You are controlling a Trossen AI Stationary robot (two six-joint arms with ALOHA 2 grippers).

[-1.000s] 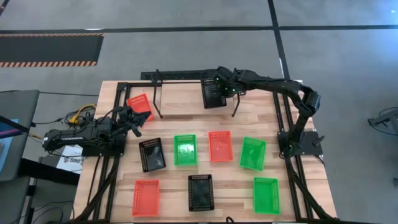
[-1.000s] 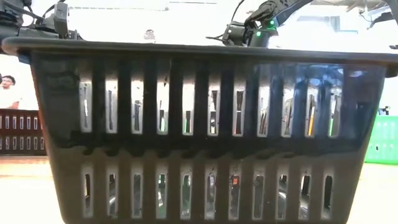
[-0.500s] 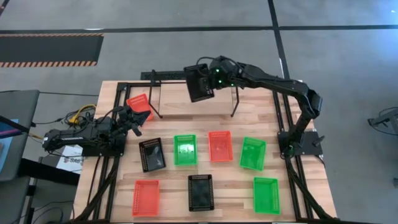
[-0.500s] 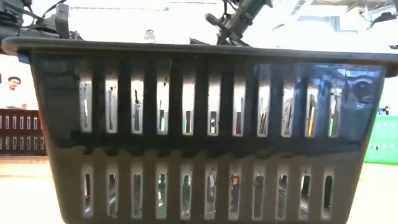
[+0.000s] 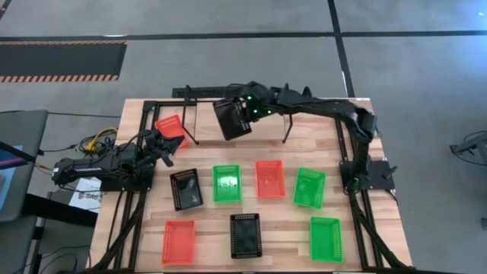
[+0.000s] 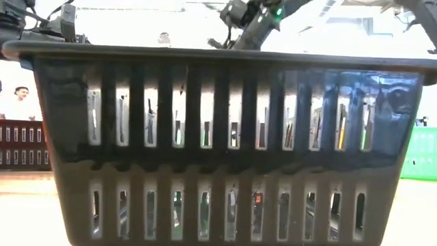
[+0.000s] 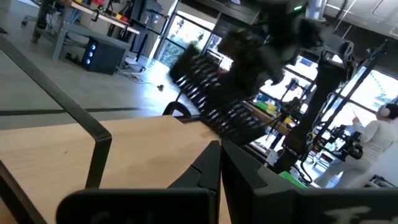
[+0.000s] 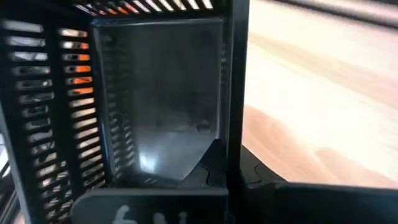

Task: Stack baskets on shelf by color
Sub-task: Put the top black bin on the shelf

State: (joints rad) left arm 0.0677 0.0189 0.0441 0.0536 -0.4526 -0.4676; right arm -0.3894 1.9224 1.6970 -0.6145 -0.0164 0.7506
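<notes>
My right fingers are clamped on a black slatted plastic basket, held tilted above the black wire shelf near a red-orange basket. My left fingers, closed and empty, wait beside that shelf over the wooden surface.

Right arm stretched far across from its base on the right side, elbow raised, forearm reaching left toward the back middle. Right pincer was clamped on the rim of a black basket, carried tilted in the air. Left arm lay low and folded at the left edge, left pincer pointing right, fingers closed, gripping nothing.
</notes>
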